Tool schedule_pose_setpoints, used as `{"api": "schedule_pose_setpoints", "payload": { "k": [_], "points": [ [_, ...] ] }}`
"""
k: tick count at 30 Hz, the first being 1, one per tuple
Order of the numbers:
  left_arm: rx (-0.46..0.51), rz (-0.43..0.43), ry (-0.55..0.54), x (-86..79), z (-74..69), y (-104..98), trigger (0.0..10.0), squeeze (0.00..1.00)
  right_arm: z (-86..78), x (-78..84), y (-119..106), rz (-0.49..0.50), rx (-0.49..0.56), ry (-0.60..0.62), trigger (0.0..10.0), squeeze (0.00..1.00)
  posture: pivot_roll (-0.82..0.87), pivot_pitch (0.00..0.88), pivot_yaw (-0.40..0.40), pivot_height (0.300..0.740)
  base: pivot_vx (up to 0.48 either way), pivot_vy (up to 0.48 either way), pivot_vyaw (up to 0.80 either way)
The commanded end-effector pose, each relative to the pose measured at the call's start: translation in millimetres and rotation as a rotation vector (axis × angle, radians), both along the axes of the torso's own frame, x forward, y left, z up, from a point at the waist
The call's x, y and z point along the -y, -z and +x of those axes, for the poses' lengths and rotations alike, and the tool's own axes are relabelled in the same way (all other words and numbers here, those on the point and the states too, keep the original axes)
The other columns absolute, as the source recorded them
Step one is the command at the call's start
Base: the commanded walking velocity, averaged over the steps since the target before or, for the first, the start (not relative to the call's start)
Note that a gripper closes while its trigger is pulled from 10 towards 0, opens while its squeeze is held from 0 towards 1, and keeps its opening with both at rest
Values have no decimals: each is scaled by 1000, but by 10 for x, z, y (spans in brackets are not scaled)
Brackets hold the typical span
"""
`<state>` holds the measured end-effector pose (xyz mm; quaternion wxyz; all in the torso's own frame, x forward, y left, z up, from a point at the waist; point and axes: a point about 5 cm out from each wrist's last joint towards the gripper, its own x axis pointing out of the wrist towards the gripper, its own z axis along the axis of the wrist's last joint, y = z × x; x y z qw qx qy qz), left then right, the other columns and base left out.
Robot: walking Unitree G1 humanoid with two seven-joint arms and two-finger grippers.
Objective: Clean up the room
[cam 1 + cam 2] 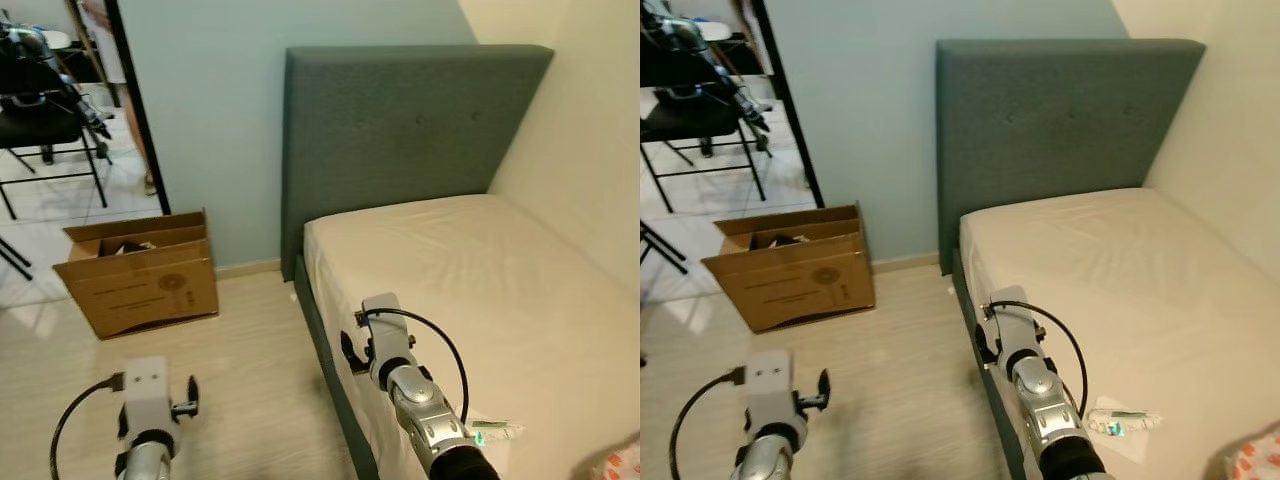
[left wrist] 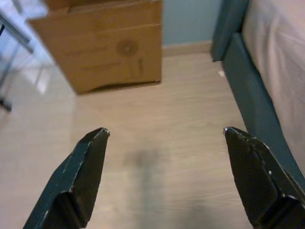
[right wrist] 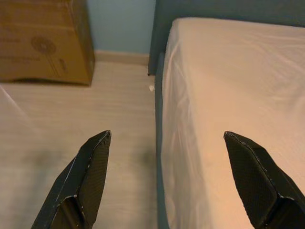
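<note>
Tube (image 1: 1123, 421), small, white with green print: lies on the bed (image 1: 1120, 270) near its floor-side edge, just beside the right arm. Judged light, soft-bodied, slightly slippery; best pinched across its middle. Second item, red-and-white (image 1: 1252, 462), at the frame corner, too cropped to identify. Cardboard box (image 1: 795, 268), open-topped, stands on the floor against the wall; likely receptacle. Right tool (image 3: 167, 143): fingers spread apart, empty, poised over the mattress edge. Left tool (image 2: 164, 138): likewise spread, empty, held high above the floor (image 2: 157, 119).
</note>
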<state>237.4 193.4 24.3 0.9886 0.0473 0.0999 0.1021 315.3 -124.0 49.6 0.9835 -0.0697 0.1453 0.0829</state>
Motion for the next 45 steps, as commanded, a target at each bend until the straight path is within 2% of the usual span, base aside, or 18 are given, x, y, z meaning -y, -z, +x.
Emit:
{"api": "schedule_pose_setpoints", "payload": {
  "k": [1,3,5,7,12,15,18,24,34,45],
  "points": [
    [30,81,45,15,42,-99,10000,0,-30,63,19,18,2,35,10000,0,5,119,-51,740,0,0,0],
    [52,89,53,16,93,-162,10000,0,-40,74,18,11,10,33,10000,0,6,113,-28,740,0,0,0],
    [71,4,26,5,182,-256,10000,0,-61,124,-13,8,32,59,10000,0,-2,106,-15,740,0,0,0],
    [71,-8,27,0,213,-271,10000,0,-60,157,-48,13,49,79,10000,0,-12,99,0,740,0,0,0],
    [49,-18,12,-28,215,-256,10000,0,-49,230,-121,-14,87,97,10000,0,-24,95,10,740,0,0,0],
    [50,33,-12,-69,209,-276,10000,0,-45,276,-112,-20,78,102,10000,0,-27,93,7,740,0,0,0],
    [47,36,-23,-76,207,-275,10000,0,-45,278,-105,-13,71,100,10000,0,-27,93,7,740,0,0,0],
    [49,23,-38,-78,207,-313,10000,0,-63,246,-88,5,52,84,10000,0,-20,101,-15,740,0,0,-800],
    [77,-5,0,-22,262,-406,10000,0,-42,206,-117,21,49,78,10000,0,-19,99,-13,740,0,0,-800],
    [84,-5,5,-32,313,-451,10000,0,-26,198,-124,25,44,76,10000,0,-19,75,-8,740,0,0,-800]
  ]
}}
